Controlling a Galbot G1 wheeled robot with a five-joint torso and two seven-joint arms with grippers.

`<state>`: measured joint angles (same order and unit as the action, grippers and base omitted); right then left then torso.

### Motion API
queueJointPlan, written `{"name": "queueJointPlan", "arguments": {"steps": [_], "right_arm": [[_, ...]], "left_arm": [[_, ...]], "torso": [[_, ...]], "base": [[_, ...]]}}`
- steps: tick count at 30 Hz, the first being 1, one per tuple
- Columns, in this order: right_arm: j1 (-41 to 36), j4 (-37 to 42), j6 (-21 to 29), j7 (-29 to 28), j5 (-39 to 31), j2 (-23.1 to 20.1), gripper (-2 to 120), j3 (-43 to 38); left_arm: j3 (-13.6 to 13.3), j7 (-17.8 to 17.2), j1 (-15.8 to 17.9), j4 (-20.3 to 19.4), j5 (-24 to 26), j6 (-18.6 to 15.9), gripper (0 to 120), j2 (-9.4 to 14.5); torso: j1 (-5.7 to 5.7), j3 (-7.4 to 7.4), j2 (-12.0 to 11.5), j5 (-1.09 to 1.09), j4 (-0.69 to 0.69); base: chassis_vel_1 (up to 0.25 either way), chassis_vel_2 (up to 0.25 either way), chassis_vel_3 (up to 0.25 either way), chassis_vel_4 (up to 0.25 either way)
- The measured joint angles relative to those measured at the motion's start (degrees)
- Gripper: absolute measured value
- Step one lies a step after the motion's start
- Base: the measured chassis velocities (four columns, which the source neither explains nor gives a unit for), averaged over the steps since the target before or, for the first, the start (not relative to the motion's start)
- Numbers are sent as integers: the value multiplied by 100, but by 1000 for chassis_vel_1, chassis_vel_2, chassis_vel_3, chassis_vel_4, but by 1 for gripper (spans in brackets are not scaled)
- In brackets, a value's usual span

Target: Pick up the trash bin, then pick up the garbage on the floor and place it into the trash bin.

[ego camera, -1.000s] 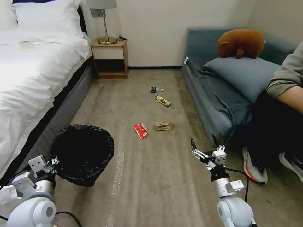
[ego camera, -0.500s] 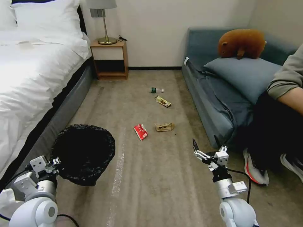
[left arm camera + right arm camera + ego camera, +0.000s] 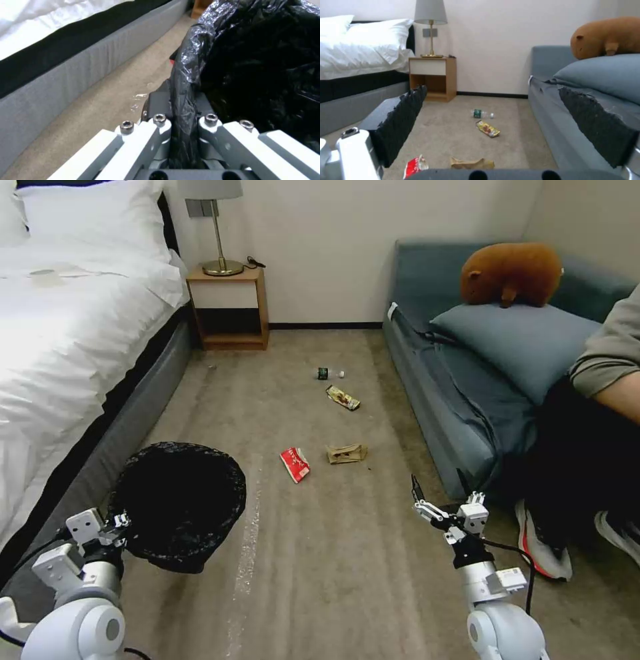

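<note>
Four garbage pieces (image 3: 343, 398) litter the floor (image 3: 320, 553); left tool (image 3: 181, 117) grips one trash bin (image 3: 177, 503), right tool (image 3: 440, 490) gapes.

A bedroom, likely a hotel room: a bed (image 3: 60, 333) made up with white linen and pillows stands along one side, a wooden nightstand (image 3: 230, 307) with a lamp (image 3: 217, 220) sits against the plain wall, a blue-grey sofa (image 3: 467, 367) bearing a brown plush animal (image 3: 510, 273) faces it, and tan carpet (image 3: 333, 567) covers the floor.

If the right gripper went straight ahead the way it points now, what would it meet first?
The right gripper, open, points out over the floor. The brown paper bag and red-and-white packet lie below that line; the far wall looks likeliest first, though depth is unclear.
</note>
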<state>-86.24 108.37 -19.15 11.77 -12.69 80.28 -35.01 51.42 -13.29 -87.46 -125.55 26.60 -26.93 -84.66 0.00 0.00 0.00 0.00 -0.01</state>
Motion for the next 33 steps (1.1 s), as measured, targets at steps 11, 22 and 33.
{"name": "queueJointPlan", "arguments": {"steps": [11, 22, 33], "right_arm": [[-9, -4, -43, 74, -3, 20, 100, -28], [23, -72, -44, -7, 1, 43, 100, -4], [83, -118, -43, -8, -32, 66, 100, -19]], "left_arm": [[-36, 120, -63, -4, -83, 135, 4, -61], [-45, 164, -78, 73, -107, 203, 4, -93], [-100, 161, -12, 139, -157, 203, 4, -98]], "torso": [[0, 0, 0, 0, 1], [0, 0, 0, 0, 1], [0, 0, 0, -1, 0]], "base": [[-32, 37, 33, -27], [-54, 57, 53, -58], [-46, 43, 55, -57]]}}
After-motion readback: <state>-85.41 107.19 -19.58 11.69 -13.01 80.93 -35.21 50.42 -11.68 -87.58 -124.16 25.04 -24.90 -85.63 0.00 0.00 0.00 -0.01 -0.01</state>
